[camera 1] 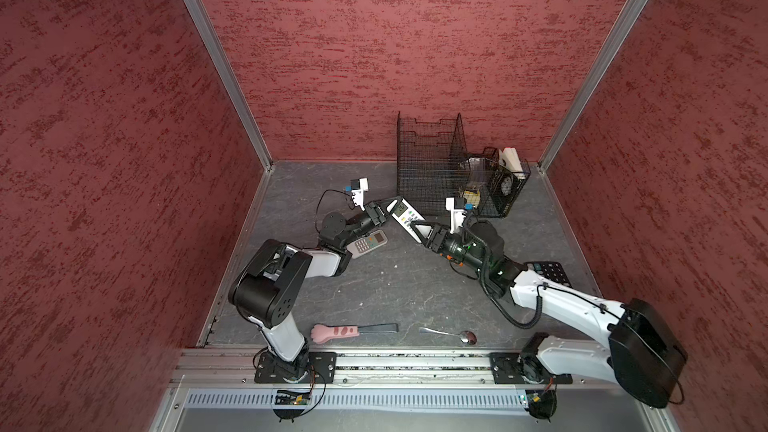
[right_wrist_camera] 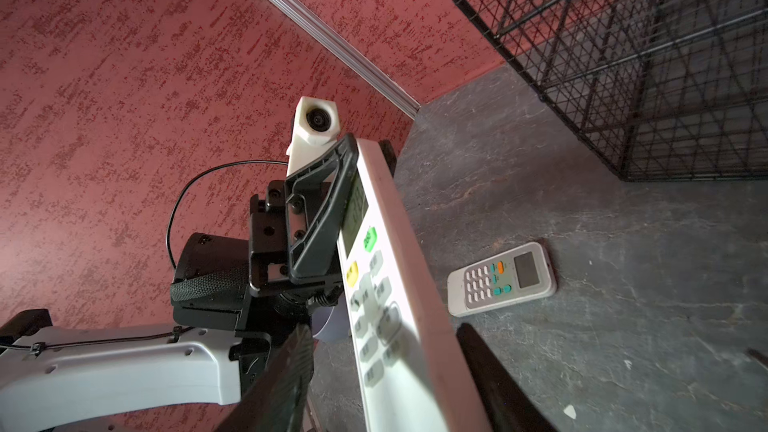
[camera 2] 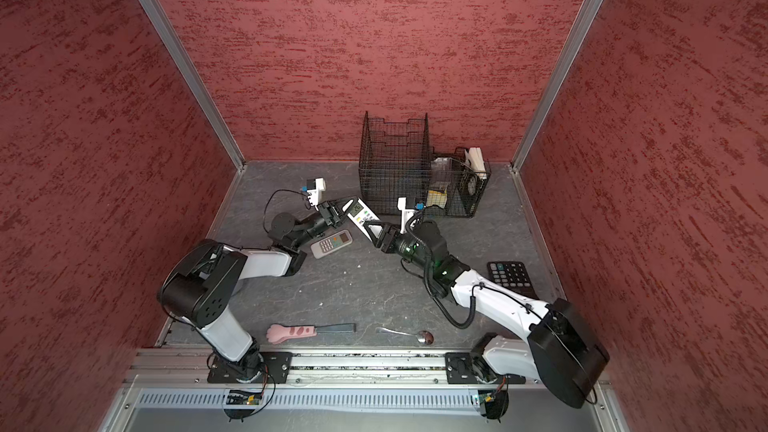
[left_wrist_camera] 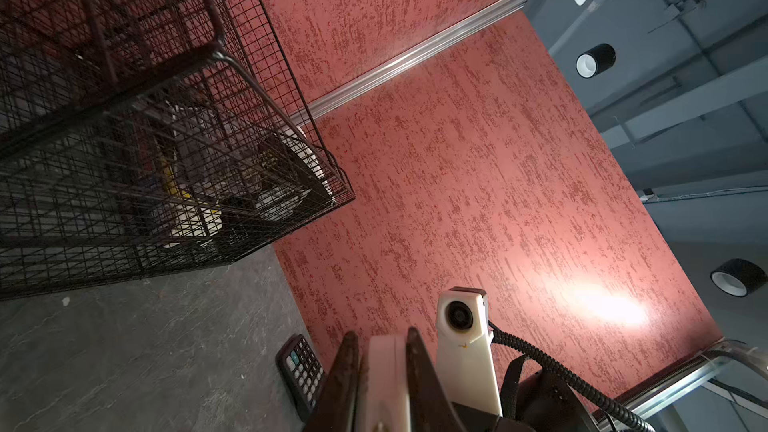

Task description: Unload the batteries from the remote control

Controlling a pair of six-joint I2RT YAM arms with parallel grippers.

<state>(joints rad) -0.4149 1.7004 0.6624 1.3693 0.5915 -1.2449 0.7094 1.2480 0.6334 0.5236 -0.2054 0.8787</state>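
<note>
A long white remote control [camera 1: 405,216] [camera 2: 360,211] is held above the table between my two arms, buttons and display facing up. My left gripper [camera 1: 387,204] [left_wrist_camera: 382,338] is shut on its display end, and the white body [left_wrist_camera: 386,376] fills the space between the jaws. My right gripper [camera 1: 416,228] [right_wrist_camera: 384,326] straddles the button end of the remote [right_wrist_camera: 386,284]. Its fingers [right_wrist_camera: 291,367] stand on either side with gaps showing, so it is open. The batteries are hidden.
A smaller grey remote [camera 1: 368,244] [right_wrist_camera: 503,280] lies on the table under the left arm. A black wire basket [camera 1: 432,164] stands at the back. A calculator [camera 2: 511,278] lies by the right arm. A pink paw-handled tool [camera 1: 336,332] and a spoon [camera 1: 451,334] lie near the front edge.
</note>
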